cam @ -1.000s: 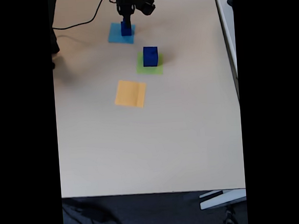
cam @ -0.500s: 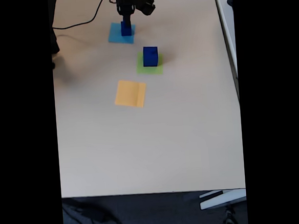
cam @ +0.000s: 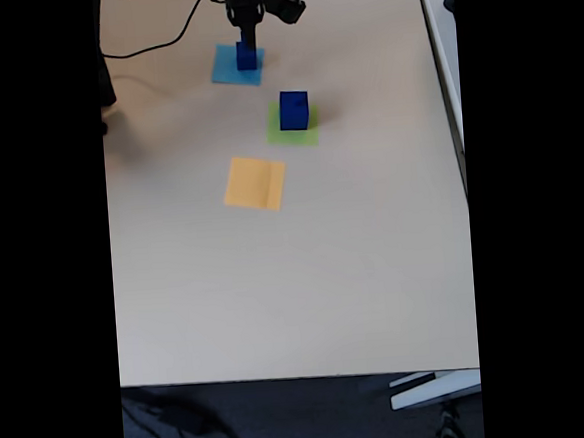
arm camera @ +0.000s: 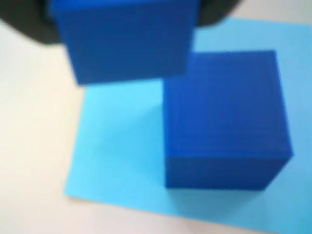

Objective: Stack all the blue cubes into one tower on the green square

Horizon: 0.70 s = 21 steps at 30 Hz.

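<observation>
Landmark: light-blue square (cam: pixel 236 64). Gripper (cam: pixel 248 40) sits directly above it, fingers clamped on a small blue cube (arm camera: pixel 124 36), lifted clear. A second blue cube (arm camera: pixel 224 119) rests on that square. The largest blue cube (cam: pixel 293 110) stands on the green square (cam: pixel 293 131), nearby toward the table's near edge.

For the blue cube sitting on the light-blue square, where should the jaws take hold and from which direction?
Probably from straight above, jaws closing on two opposite vertical faces of the cube on the light-blue square. It sits flat on the paper, top face level, sides bare. The gripper seems to carry another cube already, so that one goes first.
</observation>
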Motion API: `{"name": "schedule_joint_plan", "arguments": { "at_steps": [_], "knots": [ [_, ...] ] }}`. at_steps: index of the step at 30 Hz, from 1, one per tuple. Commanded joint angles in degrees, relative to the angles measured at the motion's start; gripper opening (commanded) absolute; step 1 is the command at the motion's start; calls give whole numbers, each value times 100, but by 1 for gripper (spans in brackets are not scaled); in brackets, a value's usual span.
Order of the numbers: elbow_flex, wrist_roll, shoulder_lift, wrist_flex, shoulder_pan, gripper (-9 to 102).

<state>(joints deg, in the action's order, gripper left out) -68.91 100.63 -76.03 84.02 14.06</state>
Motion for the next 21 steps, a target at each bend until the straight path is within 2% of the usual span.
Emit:
{"name": "schedule_joint_plan", "arguments": {
  "at_steps": [1, 13, 21],
  "knots": [
    [-53, -281, -773, 114, -220, 6],
    [-448, -1547, -1134, -88, -1292, 6],
    [-642, -2171, -1063, -527, -1811, 6]
  ]
}}
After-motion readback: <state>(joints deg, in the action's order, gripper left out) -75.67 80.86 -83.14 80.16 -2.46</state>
